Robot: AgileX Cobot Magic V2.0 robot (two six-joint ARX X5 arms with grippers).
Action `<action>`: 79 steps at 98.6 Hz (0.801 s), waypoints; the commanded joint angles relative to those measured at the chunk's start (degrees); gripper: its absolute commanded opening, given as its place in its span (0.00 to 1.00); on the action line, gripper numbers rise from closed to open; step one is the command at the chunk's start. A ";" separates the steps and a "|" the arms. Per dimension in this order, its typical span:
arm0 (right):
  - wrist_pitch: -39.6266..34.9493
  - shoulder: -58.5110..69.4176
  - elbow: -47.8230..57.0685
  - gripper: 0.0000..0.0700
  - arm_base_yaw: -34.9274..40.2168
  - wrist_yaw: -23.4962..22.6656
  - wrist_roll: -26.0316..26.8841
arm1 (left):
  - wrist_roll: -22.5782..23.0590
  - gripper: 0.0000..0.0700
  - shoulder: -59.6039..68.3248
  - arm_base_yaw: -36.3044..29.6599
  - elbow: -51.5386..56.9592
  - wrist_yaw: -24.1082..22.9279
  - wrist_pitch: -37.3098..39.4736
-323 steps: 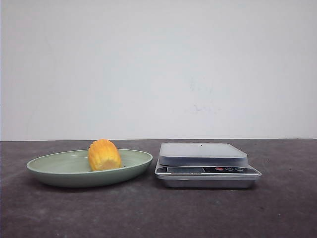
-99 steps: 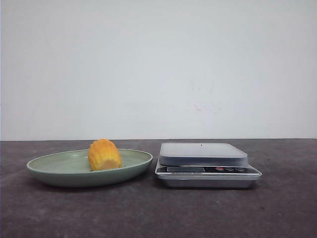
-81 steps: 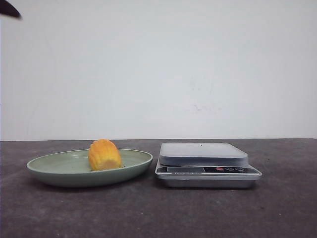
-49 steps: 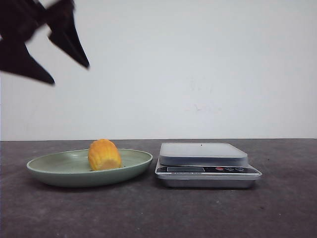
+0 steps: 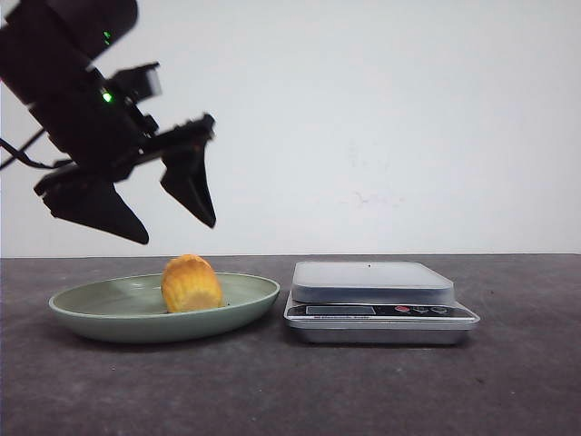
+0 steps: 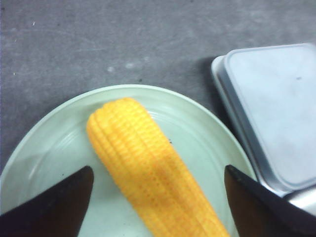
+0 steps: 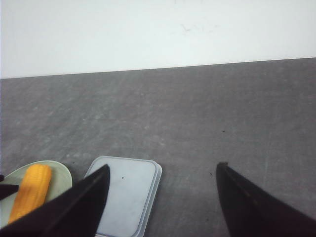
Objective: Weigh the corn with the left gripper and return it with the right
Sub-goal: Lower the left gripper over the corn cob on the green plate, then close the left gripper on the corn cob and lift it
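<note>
The yellow-orange corn (image 5: 191, 284) lies in a pale green plate (image 5: 109, 320) on the left of the dark table. My left gripper (image 5: 177, 232) hangs open just above the corn, its two black wedge fingers spread wide. In the left wrist view the corn (image 6: 150, 170) lies between the open fingers (image 6: 54, 205). A silver kitchen scale (image 5: 374, 300) with a white platform stands right of the plate. My right gripper (image 7: 160, 170) is open and empty; it is out of the front view. From its wrist view the scale (image 7: 129, 190) and the corn (image 7: 30, 192) show far below.
The plate's rim (image 6: 207, 118) lies close to the scale's platform (image 6: 276, 108). A white wall closes the table's far edge (image 5: 363, 255). Dark tabletop (image 5: 290, 391) stretches in front of plate and scale and to the scale's right (image 7: 222, 113).
My left arm has come in from the upper left and moved level to the right, to just above the corn. Corn, plate and scale have not moved.
</note>
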 commanded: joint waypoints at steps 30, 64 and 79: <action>0.35 0.17 0.98 0.61 0.20 -0.22 -0.48 | -1.14 0.74 6.45 -3.28 0.68 -3.30 1.14; 0.09 0.17 0.98 0.61 0.20 -0.20 -0.48 | -2.38 0.23 7.26 -3.67 0.68 -3.87 -0.52; 0.13 0.17 0.98 0.61 0.20 -0.17 -0.48 | -2.36 0.00 7.61 -3.67 0.68 -3.87 -1.64</action>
